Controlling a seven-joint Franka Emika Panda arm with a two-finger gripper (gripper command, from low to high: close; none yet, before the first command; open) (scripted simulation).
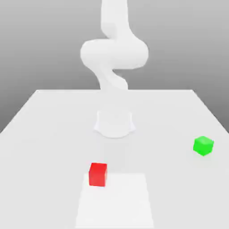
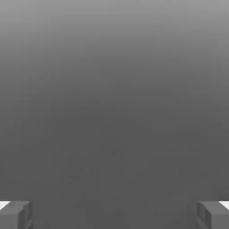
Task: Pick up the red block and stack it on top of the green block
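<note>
Two blocks on my white table (image 1: 53,125): red block (image 1: 98,174) at six o'clock from the arm's base, green block (image 1: 203,146) at four. Gripper (image 2: 114,214) spread wide, grasping nothing, facing grey backdrop.

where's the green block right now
In the exterior view the green block sits on the white table near its edge on the exterior view's right, well apart from the red block, which lies nearer the camera and further left.

I see open table (image 1: 53,120) all round the red block (image 1: 98,174); the green block (image 1: 203,146) sits well apart, toward two o'clock.
</note>
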